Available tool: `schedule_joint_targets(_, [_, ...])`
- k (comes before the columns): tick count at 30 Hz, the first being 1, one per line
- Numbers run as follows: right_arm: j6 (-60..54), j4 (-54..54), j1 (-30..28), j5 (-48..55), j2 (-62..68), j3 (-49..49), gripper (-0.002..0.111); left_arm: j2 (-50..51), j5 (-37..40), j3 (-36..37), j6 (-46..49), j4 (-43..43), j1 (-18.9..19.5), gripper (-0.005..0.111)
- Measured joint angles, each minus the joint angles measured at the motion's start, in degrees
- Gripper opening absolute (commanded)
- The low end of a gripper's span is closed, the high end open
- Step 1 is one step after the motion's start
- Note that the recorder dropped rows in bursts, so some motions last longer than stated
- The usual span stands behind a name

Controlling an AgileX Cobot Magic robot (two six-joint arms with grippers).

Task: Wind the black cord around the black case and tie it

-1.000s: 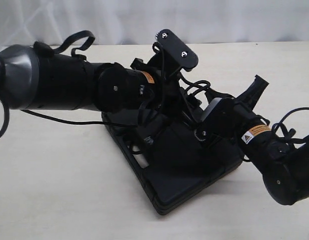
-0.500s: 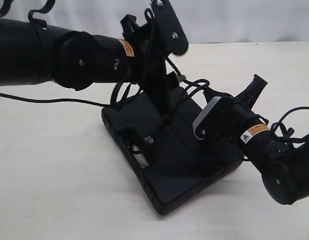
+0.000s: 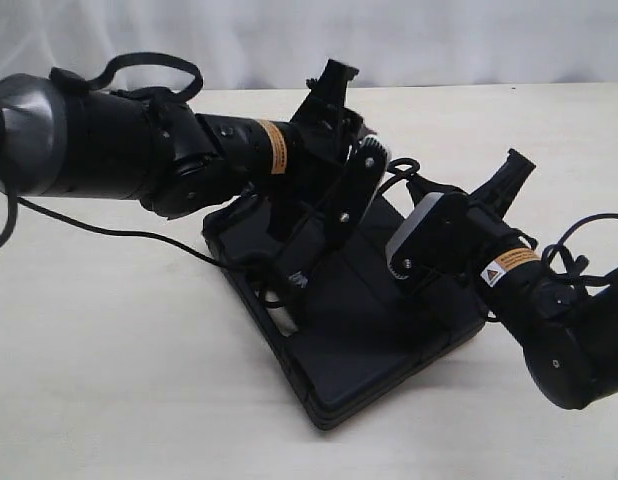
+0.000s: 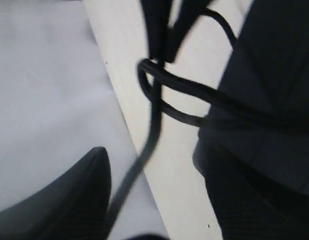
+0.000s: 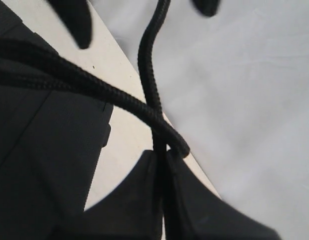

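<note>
The black case (image 3: 389, 350) lies flat on the table (image 3: 109, 380). At its far edge the right gripper (image 5: 164, 152) is clamped on the black cord (image 5: 147, 65), probably to hold the wrap taut. The left gripper (image 4: 150, 157), jaws apart, straddles a loose strand, seemingly ready for tying.

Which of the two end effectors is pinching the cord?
The right end effector: its tips are closed on the cord. The left end effector stands open.
</note>
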Motion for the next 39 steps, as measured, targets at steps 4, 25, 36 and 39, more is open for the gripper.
schedule_joint_targets(4, [0.00,0.00,0.00,0.00,0.00,0.00,0.004,2.38,-1.73,0.00,5.13,1.25,1.64,0.053])
schedule_joint_targets(25, [11.23,-3.52,0.00,-0.79,0.00,-0.08,0.033,5.81,-19.85,-0.23,20.65,-25.94,2.41,0.000])
schedule_joint_targets(36, [26.18,-5.19,0.00,22.61,-9.90,-2.97,0.054,5.81,-21.86,-0.23,21.80,-32.32,2.41,0.000])
schedule_joint_targets(39, [33.59,-4.31,0.00,37.60,-16.41,-7.89,0.054,5.81,-20.02,-0.23,21.80,-32.88,2.41,0.000])
